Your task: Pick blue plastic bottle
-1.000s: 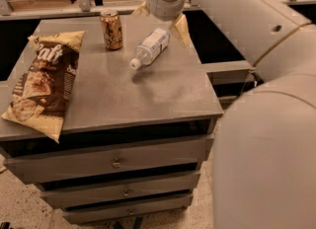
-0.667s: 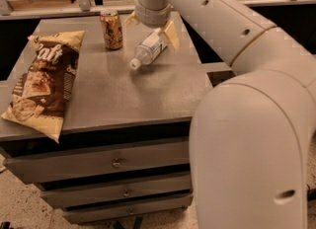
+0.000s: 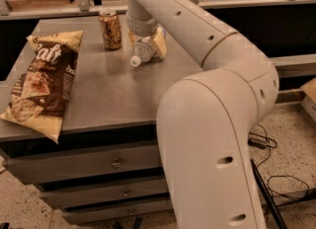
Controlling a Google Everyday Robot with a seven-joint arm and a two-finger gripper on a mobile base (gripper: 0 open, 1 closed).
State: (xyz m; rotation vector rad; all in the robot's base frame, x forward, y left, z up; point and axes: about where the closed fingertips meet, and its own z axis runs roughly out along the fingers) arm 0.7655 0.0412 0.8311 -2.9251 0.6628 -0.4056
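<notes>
- Bottle lies on its side on the grey table, in the far half of the top, right of the middle.
- Its white cap points toward the near left; the rest of its body is mostly hidden under the tool.
- Tool is down low right over the bottle, at the end of the white arm that reaches in from the right and bends across the far edge of the table.
- The tool is a little under half open and closing; I cannot tell whether it has hold of the bottle.
- A gold-brown can stands upright just left of the bottle, near it but apart, close to the far edge.
- A brown and yellow snack bag lies flat along the left side of the table, well apart from the bottle, with its near corner hanging over the front edge.
- 3 drawers sit one above the other in the table's front.
- Dark cables lie on the speckled floor at the right, beside the arm's thick lower part.
</notes>
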